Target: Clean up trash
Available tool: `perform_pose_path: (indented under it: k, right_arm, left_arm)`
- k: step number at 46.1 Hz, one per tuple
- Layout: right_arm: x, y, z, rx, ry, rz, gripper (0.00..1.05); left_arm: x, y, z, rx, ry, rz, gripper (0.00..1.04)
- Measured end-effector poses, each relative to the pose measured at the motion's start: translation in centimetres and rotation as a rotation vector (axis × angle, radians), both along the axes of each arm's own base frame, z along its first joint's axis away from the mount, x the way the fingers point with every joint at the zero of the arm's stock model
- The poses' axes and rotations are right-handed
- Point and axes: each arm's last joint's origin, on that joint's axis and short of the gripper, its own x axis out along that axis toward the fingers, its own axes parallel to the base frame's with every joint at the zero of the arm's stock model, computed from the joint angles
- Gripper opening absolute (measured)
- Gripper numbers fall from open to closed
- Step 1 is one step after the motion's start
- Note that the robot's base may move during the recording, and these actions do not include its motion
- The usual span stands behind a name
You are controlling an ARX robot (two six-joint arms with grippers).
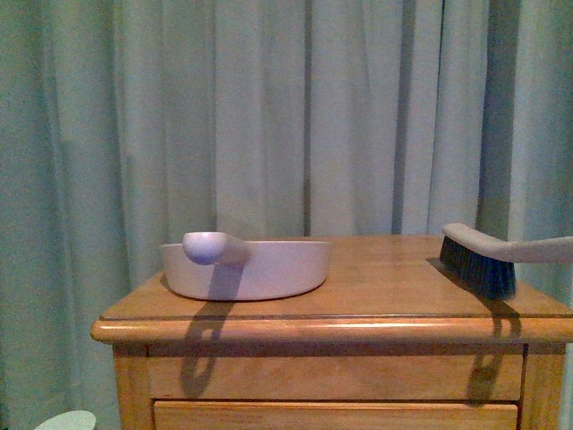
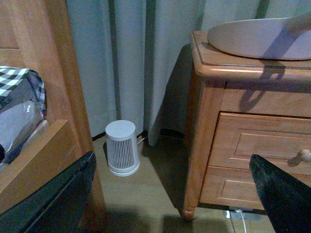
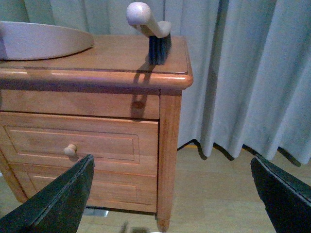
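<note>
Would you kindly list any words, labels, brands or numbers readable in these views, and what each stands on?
No text can be read.
The pale shallow dustpan, dark-bristled brush, wooden nightstand and white ribbed cylinder on the floor carry no visible print.
Dark marks on the black-and-white checked fabric are too blurred to read.

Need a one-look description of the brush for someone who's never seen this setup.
Start at the wooden nightstand in front of the pale curtain. On its top, near the right edge, sits the hand brush. Unlike the pale shallow dustpan to its left, it has dark bristles under a light handle.
</note>
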Motion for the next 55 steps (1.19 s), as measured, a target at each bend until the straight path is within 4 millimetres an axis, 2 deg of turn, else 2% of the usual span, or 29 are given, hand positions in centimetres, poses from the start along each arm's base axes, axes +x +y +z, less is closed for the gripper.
perform_pose_path:
  k: [41,46,48,52,55]
  right_arm:
    - [0.0,0.0,0.0,0.0,0.0,0.0,0.97]
    - [0.0,0.0,0.0,0.0,0.0,0.001,0.97]
    - [0.0,0.0,0.0,0.0,0.0,0.0,0.97]
    - [0.0,0.0,0.0,0.0,0.0,0.0,0.97]
    - [0.0,0.0,0.0,0.0,0.0,0.0,0.97]
  left_arm:
    - [0.0,0.0,0.0,0.0,0.0,0.001,0.97]
    - [0.4,0.0,-0.6,-0.178,0.218,-0.198,0.97]
    - [0.7,0.1,-0.6,-0.196,0.243,-0.206,0.97]
    - [1.6,0.3,0.5,-0.197,0.255,-0.194,0.97]
    - [2.9,0.5,2.6,-0.145,0.233,-0.17,0.97]
